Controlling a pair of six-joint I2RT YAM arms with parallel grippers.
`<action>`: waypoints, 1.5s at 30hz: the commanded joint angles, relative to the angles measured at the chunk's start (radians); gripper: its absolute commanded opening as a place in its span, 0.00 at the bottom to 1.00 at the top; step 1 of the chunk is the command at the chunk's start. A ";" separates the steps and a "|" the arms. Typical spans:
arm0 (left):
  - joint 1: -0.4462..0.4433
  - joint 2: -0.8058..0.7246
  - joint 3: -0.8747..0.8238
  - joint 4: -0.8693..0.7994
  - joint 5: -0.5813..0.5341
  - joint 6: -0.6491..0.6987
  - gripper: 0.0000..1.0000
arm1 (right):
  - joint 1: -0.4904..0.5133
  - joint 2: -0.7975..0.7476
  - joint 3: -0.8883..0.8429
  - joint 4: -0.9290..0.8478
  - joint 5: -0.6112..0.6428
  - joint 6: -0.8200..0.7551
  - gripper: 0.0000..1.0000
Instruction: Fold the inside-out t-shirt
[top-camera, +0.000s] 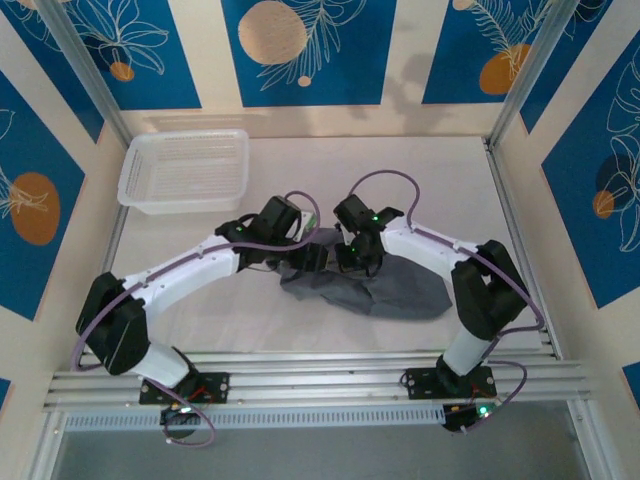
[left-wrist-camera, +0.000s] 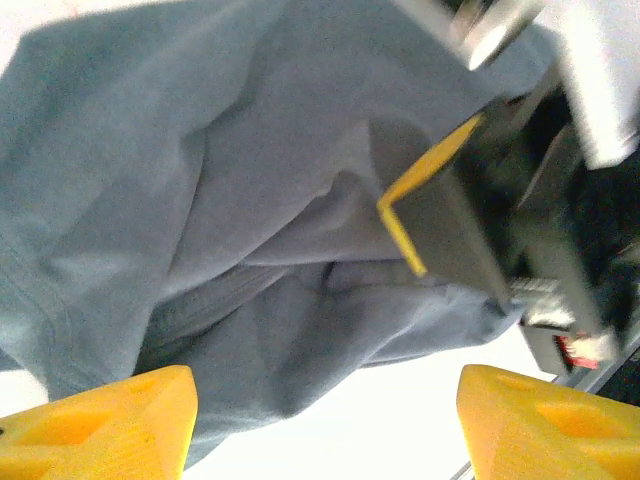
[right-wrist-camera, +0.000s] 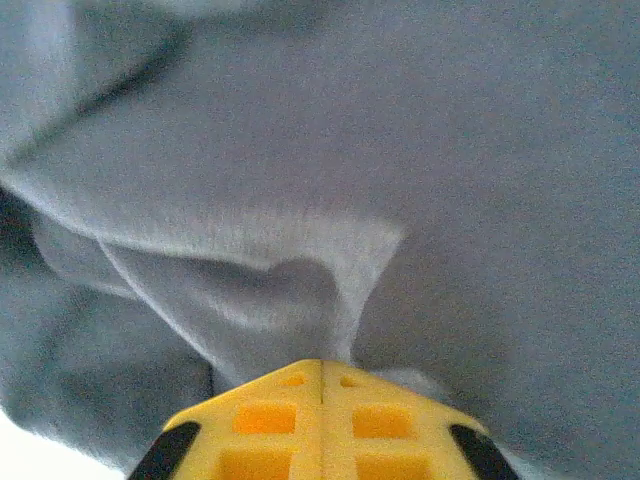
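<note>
the bunched t-shirt (top-camera: 400, 292) lies with its long axis left-to-right.

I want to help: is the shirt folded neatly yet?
Not folded. The shirt lies in a crumpled heap, with loose wrinkles all over.

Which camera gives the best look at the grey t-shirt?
The top external view: it shows most of the t-shirt, lying crumpled on the table. The left wrist view gives close-up folds and a seam; the right wrist view gives a blurred fold meeting the shut jaws.
</note>
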 joint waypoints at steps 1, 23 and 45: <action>0.003 -0.006 -0.048 0.034 0.013 -0.006 0.71 | 0.003 -0.074 0.008 0.005 0.094 -0.035 0.00; 0.002 0.265 -0.098 0.045 -0.036 -0.161 0.28 | -0.026 0.050 0.053 -0.019 -0.067 -0.071 0.02; 0.025 0.106 -0.212 0.060 -0.197 -0.061 0.00 | 0.008 -0.104 -0.068 0.085 -0.018 -0.147 0.64</action>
